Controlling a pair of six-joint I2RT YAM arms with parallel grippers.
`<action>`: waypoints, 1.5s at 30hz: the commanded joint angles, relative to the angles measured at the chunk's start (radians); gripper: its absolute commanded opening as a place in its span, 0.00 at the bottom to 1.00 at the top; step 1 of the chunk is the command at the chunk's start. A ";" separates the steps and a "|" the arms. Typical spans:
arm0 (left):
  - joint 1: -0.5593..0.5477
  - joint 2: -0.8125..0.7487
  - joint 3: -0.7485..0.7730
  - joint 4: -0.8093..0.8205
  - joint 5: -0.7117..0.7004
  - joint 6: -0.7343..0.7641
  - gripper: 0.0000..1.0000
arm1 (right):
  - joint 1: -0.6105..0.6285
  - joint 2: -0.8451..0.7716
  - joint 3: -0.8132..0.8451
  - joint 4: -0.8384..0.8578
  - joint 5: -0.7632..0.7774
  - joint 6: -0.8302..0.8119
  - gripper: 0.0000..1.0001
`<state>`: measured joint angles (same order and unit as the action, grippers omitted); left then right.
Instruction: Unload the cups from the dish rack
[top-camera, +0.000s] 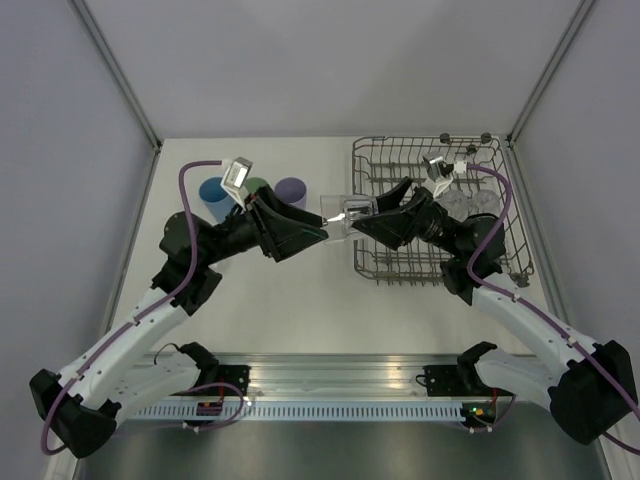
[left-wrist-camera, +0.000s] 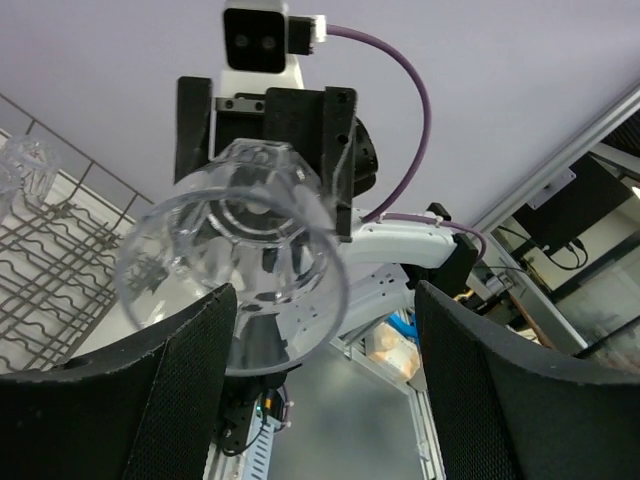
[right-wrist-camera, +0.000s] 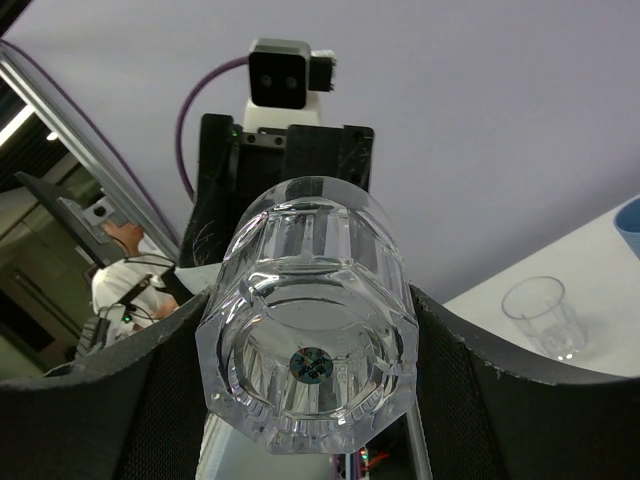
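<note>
My right gripper (top-camera: 368, 213) is shut on a clear glass (top-camera: 349, 213) and holds it sideways in the air, left of the dish rack (top-camera: 400, 268). In the right wrist view (right-wrist-camera: 310, 320) the glass's thick base (right-wrist-camera: 308, 365) faces the camera. My left gripper (top-camera: 324, 233) is open and faces it. In the left wrist view (left-wrist-camera: 322, 300) the glass's mouth (left-wrist-camera: 230, 270) sits just ahead of the left finger (left-wrist-camera: 150, 400). Blue (top-camera: 213, 192), pale green (top-camera: 258, 185) and lilac (top-camera: 291, 190) tumblers stand at the back left. Clear glasses (top-camera: 468, 200) remain in the rack.
Another clear glass (right-wrist-camera: 540, 318) stands upright on the table beyond the held one, near the blue tumbler's edge (right-wrist-camera: 630, 218). The rack's wire floor (left-wrist-camera: 60, 260) and two glasses in it (left-wrist-camera: 25, 165) show in the left wrist view. Metal frame posts rise at the back corners.
</note>
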<state>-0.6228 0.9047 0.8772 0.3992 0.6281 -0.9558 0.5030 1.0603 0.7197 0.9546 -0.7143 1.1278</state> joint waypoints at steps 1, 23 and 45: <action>-0.034 0.011 0.055 0.029 -0.022 0.043 0.76 | 0.017 -0.014 0.044 -0.064 0.030 -0.111 0.41; -0.084 -0.009 0.149 -0.347 -0.203 0.285 0.02 | 0.046 -0.100 0.090 -0.448 0.165 -0.404 0.98; 0.038 0.396 0.462 -1.323 -0.847 0.617 0.02 | 0.048 -0.275 0.215 -1.200 0.573 -0.830 0.98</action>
<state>-0.6292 1.2873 1.2919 -0.8429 -0.1909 -0.4019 0.5514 0.8089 0.9039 -0.1921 -0.1913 0.3424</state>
